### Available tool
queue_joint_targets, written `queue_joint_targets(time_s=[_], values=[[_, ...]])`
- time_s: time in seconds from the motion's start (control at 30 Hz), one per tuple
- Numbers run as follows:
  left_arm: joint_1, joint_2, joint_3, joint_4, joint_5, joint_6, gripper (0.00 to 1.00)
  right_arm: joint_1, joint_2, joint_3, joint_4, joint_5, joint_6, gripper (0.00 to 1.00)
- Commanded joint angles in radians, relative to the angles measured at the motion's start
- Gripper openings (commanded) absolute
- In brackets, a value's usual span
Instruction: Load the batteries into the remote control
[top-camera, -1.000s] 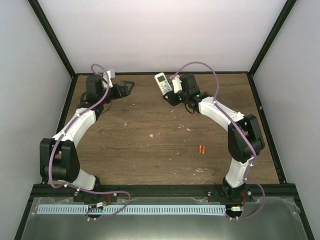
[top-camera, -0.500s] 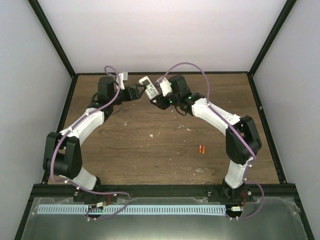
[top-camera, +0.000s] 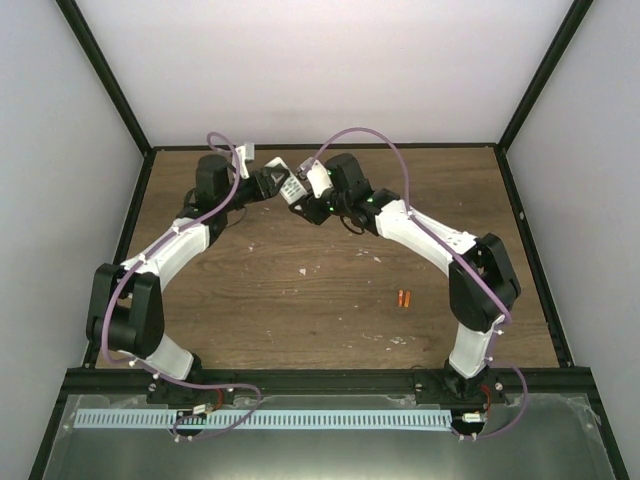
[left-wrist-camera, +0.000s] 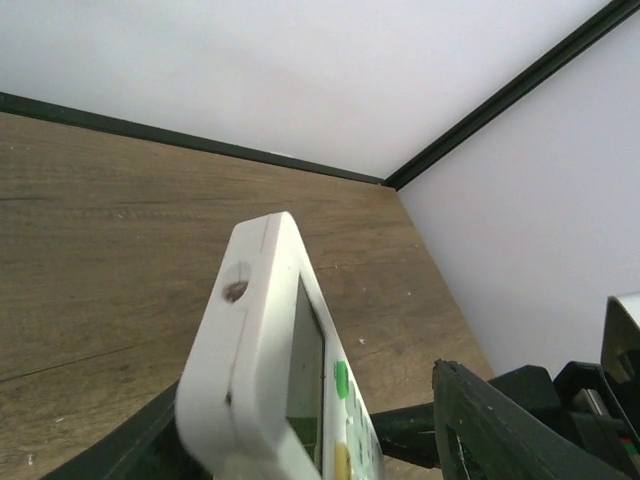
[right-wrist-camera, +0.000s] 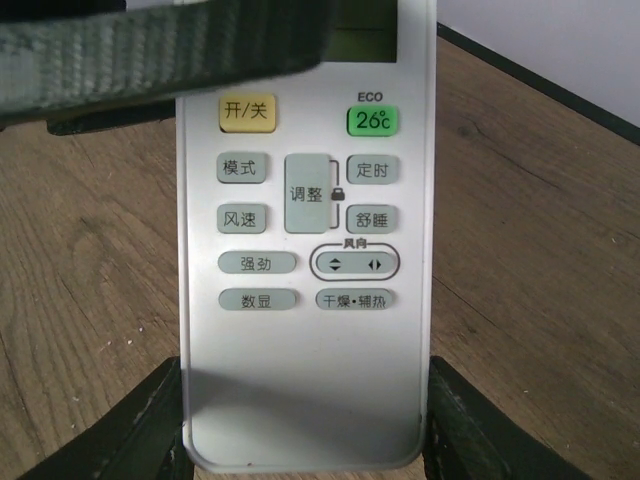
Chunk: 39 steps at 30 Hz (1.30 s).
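Observation:
The remote control (top-camera: 290, 187) is a white slab with grey, yellow and green buttons, held above the back of the table. My right gripper (right-wrist-camera: 305, 420) is shut on its lower end, a finger against each long edge of the remote control (right-wrist-camera: 305, 330). My left gripper (left-wrist-camera: 315, 435) straddles the upper end of the remote control (left-wrist-camera: 260, 340). One finger lies behind it and the other finger (left-wrist-camera: 490, 420) stands off its button face, so it is open. That finger (right-wrist-camera: 150, 50) crosses the remote's face in the right wrist view. The batteries (top-camera: 403, 298), two small orange cylinders, lie side by side on the table at right.
White walls and black frame posts (top-camera: 105, 75) close in the wooden table (top-camera: 300, 300) on three sides. A white slotted rail (top-camera: 260, 420) runs along the near edge by the arm bases.
The right arm has carried the remote leftward and the left arm has swung right to meet it. The left jaws have narrowed round the remote's upper end.

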Motion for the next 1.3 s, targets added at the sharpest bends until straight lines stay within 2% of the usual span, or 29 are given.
queue_joint_targets(time_s=[0.0,0.17,0.3,0.37,0.6,0.63,0.7,0.9,1.03,1.17,1.27], values=[[0.000,0.020,-0.006,0.035,0.006,-0.001,0.57,0.029,0.001,0.052,0.013,0.056,-0.040,0.25],[-0.001,0.020,-0.005,0.045,0.001,0.004,0.48,0.036,0.001,0.053,0.009,0.097,-0.046,0.25],[-0.001,0.026,0.002,0.050,0.003,0.009,0.29,0.038,0.003,0.056,0.009,0.122,-0.056,0.26],[0.000,0.030,0.003,0.057,0.007,0.009,0.23,0.038,0.003,0.056,0.012,0.122,-0.059,0.26],[-0.001,0.047,0.009,0.085,0.034,-0.006,0.13,0.037,0.011,0.054,0.016,0.135,-0.065,0.29],[-0.001,0.049,0.008,0.089,0.039,-0.009,0.12,0.038,0.011,0.054,0.018,0.137,-0.066,0.32],[-0.001,0.051,0.008,0.093,0.047,-0.011,0.11,0.038,0.008,0.048,0.022,0.143,-0.068,0.45],[0.002,0.053,0.012,0.109,0.069,-0.002,0.04,0.037,-0.028,0.013,0.063,0.141,-0.094,0.75],[0.020,0.058,0.012,0.141,0.159,0.002,0.00,0.015,-0.071,-0.026,0.069,0.069,-0.120,0.98],[0.061,0.073,0.015,0.230,0.312,0.001,0.00,-0.059,-0.141,-0.086,0.071,-0.166,-0.125,1.00],[0.078,0.075,0.026,0.227,0.403,0.020,0.00,-0.114,-0.182,-0.125,0.071,-0.325,-0.123,1.00]])
